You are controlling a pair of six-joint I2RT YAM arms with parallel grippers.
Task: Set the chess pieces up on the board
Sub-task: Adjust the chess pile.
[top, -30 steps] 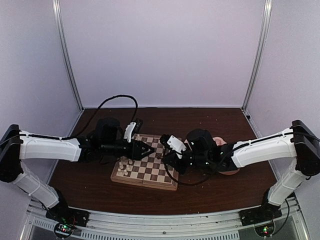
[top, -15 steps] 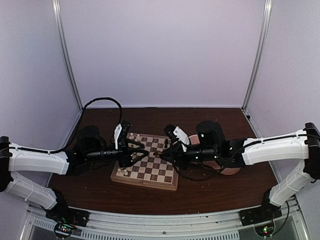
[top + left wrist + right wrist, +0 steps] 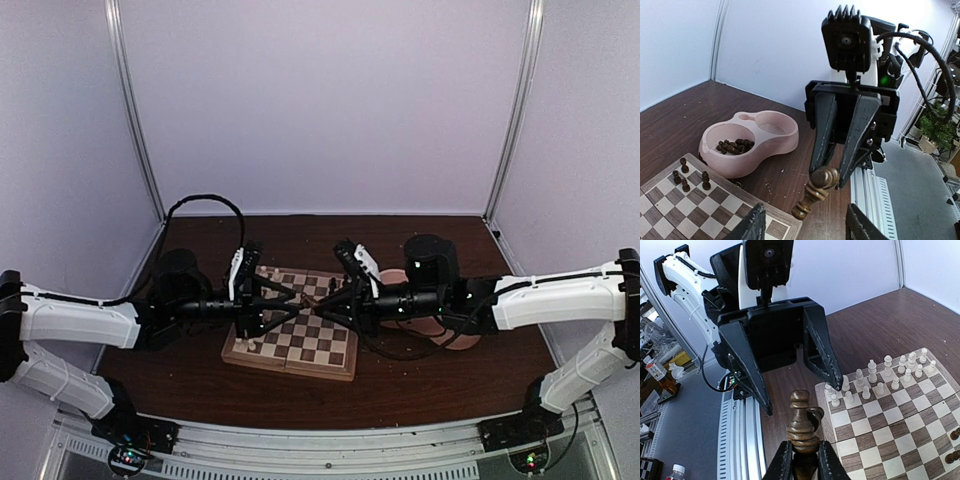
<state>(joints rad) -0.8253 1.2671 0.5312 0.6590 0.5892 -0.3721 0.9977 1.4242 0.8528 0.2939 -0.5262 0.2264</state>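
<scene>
From above, the board (image 3: pixel 300 345) lies at the lower centre of the frame on the dark table (image 3: pixel 420 390), with cream pieces (image 3: pixel 247 327) clustered at its left edge. The left gripper (image 3: pixel 293 303) and right gripper (image 3: pixel 317 306) meet tip to tip above it. In the left wrist view, the right gripper fills the centre, its fingers pinched on the head of a dark brown piece (image 3: pixel 816 190) that hangs tilted below them. A pink double bowl (image 3: pixel 780 142) sits at centre left, with loose dark pieces (image 3: pixel 732 146) in its left compartment. In the right wrist view, the same piece stands at bottom centre, clamped between the right fingers. The left gripper faces the camera from the upper left, its jaws spread wide and holding nothing.
</scene>
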